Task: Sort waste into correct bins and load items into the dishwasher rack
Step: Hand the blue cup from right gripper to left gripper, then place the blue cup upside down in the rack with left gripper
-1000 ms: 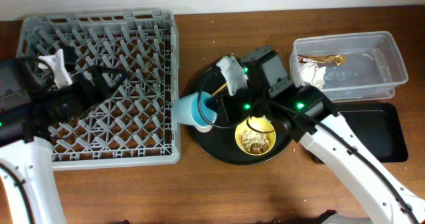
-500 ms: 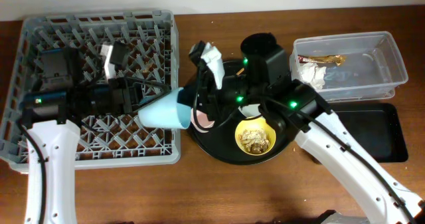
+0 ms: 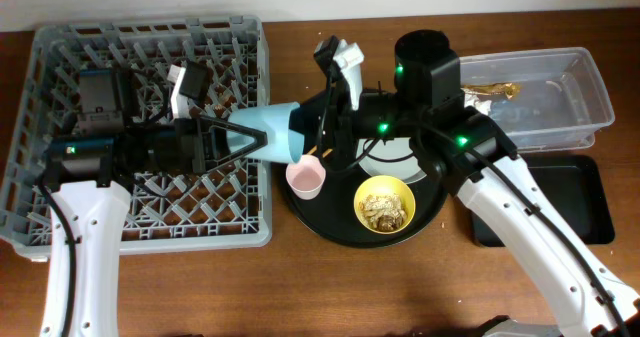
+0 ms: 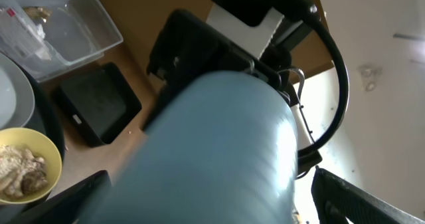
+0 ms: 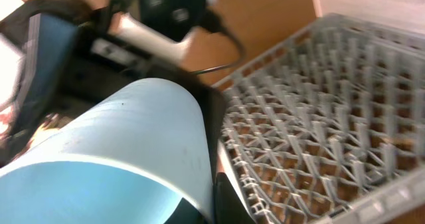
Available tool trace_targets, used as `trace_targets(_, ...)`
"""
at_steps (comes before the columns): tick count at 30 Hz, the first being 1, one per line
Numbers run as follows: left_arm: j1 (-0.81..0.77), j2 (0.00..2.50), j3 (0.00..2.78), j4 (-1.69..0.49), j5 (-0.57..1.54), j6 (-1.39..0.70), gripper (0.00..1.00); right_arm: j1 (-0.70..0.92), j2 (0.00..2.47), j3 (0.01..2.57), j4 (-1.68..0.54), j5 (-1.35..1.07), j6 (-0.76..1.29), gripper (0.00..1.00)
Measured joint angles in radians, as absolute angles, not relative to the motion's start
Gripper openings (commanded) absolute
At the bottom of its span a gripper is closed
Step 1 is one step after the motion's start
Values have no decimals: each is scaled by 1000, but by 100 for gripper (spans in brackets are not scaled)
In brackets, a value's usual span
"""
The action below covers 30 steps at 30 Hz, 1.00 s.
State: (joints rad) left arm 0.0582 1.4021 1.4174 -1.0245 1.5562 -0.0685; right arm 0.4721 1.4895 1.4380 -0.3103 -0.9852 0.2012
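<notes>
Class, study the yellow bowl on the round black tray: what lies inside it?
The yellow bowl holds beige crumbly food scraps, heaped at its middle. They cover the floor beneath, so anything under them cannot be seen.

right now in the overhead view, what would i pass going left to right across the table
dishwasher rack → light-blue cup → pink cup → yellow bowl → clear plastic tub
</notes>
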Motion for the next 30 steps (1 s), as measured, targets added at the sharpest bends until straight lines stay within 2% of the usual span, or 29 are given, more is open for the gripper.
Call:
trace_targets(1, 58, 1402, 1417, -1011, 1557, -68, 93, 472, 1491, 1438, -310, -1021, 190, 4)
trace_targets(2, 58, 1402, 1417, -1008, 1557, -68, 84, 472, 1492, 1438, -311, -1035, 182, 4)
trace_targets(3, 58, 1402, 1417, -1008, 1557, -70, 71, 472, 1492, 1438, -310, -1034, 180, 4)
trace_targets(4, 58, 1401, 1417, -1010, 1557, -74, 68, 472, 1492, 1438, -311, -1033, 179, 4)
trace_targets(5, 58, 1401, 1418, -1008, 1567, -72, 65, 472, 1493, 1438, -314, -1021, 178, 10)
trace_targets(6, 60, 1399, 1418, -1005, 1573, -72, 63, 472, 1493, 1438, -314, -1023, 179, 30)
trace_targets(8, 58, 1397, 1418, -1006, 1570, -72, 59, 472, 1494, 1438, -313, -1014, 175, 63)
trace_targets(14, 62, 1394, 1418, -1008, 1436, -72, 58, 435, 1494, 1438, -322, -965, 184, 69)
trace_targets(17, 153, 1390, 1418, -1067, 1244, -71, 57, 350, 1493, 1440, -382, -963, 207, 70)
trace_targets(20, 329, 1390, 1418, -1187, 1007, -84, 53, 286, 1493, 1441, -513, -958, 213, 71)
trace_targets(23, 461, 1389, 1417, -1318, 647, -186, 51, 286, 1493, 1443, -637, -923, 206, 73)
trace_targets(26, 516, 1390, 1417, -1346, 226, -361, 51, 286, 1493, 1443, -731, -849, 182, 74)
trace_targets(30, 517, 1392, 1383, -1267, 32, -474, 51, 286, 1493, 1443, -760, -814, 172, 75)
